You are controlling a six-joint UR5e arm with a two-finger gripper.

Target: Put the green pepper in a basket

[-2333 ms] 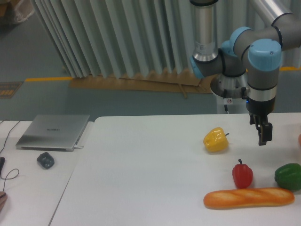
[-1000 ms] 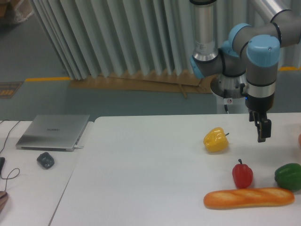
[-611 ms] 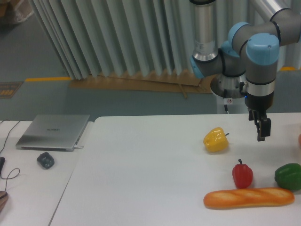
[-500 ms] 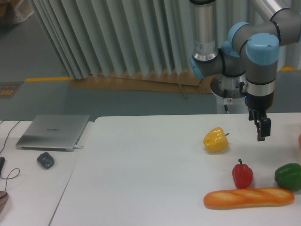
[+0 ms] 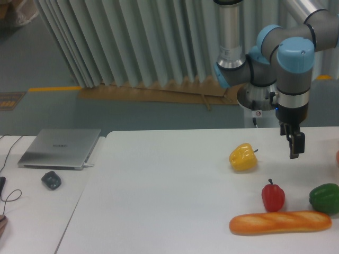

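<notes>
The dark two-finger gripper (image 5: 294, 150) hangs above the white table (image 5: 169, 190), between the yellow bell pepper (image 5: 243, 157) and the right frame edge. Its fingers appear edge-on, so whether they stand apart or together cannot be determined; nothing is held.

The glossy, lumpy dark-green bell pepper (image 5: 324, 198) rests on the table at the right edge, just behind the tip of the long orange-brown bread loaf (image 5: 280, 222) and near the red bell pepper with a green stem (image 5: 273, 196).

Hazards: the green pepper's smooth, rounded skin may slip from a narrow pinch. A descent offset toward the loaf could nudge it or the red pepper. No basket is visible, so the placement target is unconfirmed.
</notes>
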